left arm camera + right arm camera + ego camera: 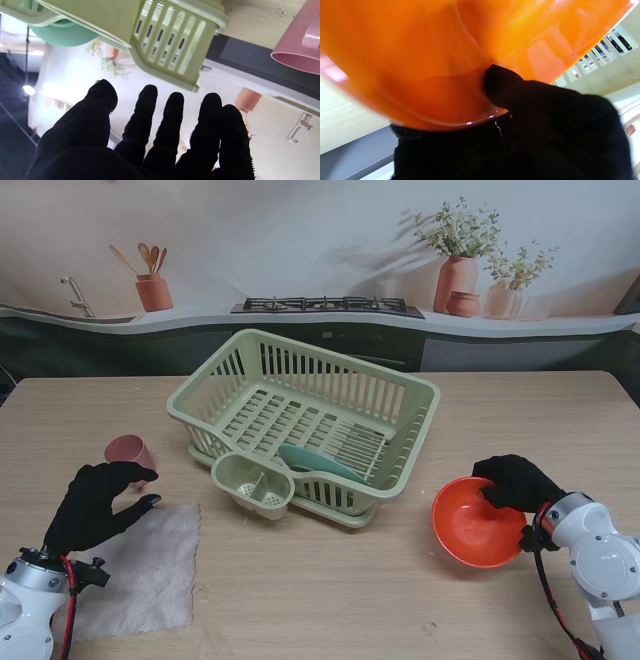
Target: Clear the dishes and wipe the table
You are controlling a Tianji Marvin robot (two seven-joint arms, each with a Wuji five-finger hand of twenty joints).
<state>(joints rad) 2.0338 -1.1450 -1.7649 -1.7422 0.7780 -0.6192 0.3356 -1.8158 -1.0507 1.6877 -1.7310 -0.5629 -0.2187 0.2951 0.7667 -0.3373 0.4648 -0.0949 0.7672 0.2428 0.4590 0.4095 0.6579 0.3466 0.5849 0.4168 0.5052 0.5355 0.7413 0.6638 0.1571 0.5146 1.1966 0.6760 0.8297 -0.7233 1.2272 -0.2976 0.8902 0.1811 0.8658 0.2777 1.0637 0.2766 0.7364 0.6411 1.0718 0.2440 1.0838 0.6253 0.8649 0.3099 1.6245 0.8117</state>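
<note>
My right hand (515,481) is shut on the rim of an orange bowl (474,525), tilted at the right of the table; the bowl (445,57) fills the right wrist view with my thumb (502,85) inside it. My left hand (95,505) hovers open over a grey cloth (135,565), just nearer to me than a pink cup (129,452) standing upright. In the left wrist view the fingers (150,120) are spread with nothing in them and the cup (297,42) shows. A green dish rack (305,420) in the middle holds a teal dish (320,463).
The rack (172,42) has a small cutlery cup (255,485) on its near side. A counter with a stove (328,305), a utensil pot (154,290) and potted plants (457,270) runs behind the table's far edge.
</note>
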